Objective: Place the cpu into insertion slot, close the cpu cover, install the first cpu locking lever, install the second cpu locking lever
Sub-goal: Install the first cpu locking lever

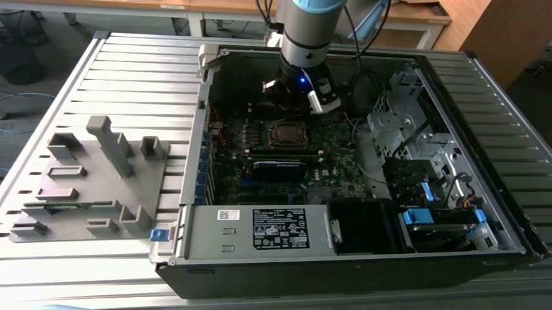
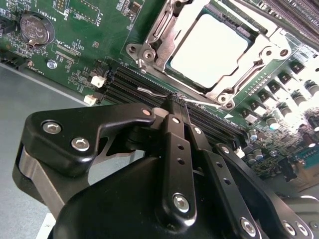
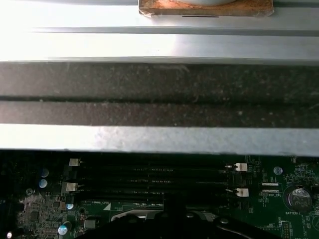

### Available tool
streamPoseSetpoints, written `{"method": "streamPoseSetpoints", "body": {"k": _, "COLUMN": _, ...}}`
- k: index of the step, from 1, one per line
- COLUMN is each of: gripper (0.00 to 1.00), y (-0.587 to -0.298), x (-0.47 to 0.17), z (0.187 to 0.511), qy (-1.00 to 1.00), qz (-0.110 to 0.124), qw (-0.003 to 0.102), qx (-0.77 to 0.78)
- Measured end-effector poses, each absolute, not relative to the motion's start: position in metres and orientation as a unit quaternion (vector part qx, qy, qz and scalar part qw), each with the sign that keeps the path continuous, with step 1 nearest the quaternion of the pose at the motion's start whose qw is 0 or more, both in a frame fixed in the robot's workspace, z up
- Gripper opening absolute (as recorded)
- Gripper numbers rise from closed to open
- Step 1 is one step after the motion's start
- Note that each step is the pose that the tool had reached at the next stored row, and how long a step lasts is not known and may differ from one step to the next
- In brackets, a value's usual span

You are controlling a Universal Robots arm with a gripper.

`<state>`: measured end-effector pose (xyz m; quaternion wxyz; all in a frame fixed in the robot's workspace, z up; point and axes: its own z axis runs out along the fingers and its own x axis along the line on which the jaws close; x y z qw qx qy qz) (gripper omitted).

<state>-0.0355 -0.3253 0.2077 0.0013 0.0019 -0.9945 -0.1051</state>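
- My pincer (image 2: 175, 99) has its two black fingers drawn together with no gap I can see. Its tips are low over the motherboard (image 2: 89, 30), near the insertion slot (image 1: 285, 133).
- A thin wire locking lever (image 2: 149, 91) runs up to those tips; I cannot tell whether it is pinched.
- The cpu (image 2: 209, 45) sits in the slot, its pale top showing through the window of the cpu cover (image 2: 155, 37), which lies down around it.
- Black memory slots (image 3: 154, 181) lie between pincer and socket.
- The arm (image 1: 302, 39) reaches into the open computer case (image 1: 345, 278) on the slatted table (image 1: 129, 71).
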Motion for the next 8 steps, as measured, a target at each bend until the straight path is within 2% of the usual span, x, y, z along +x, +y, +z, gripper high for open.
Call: {"method": "streamPoseSetpoints", "body": {"k": 8, "gripper": 0.10, "y": -0.3249, "x": -0.0354, "z": 0.2070, "qy": -0.994, "qz": -0.105, "qw": 0.000, "qx": -0.014}}
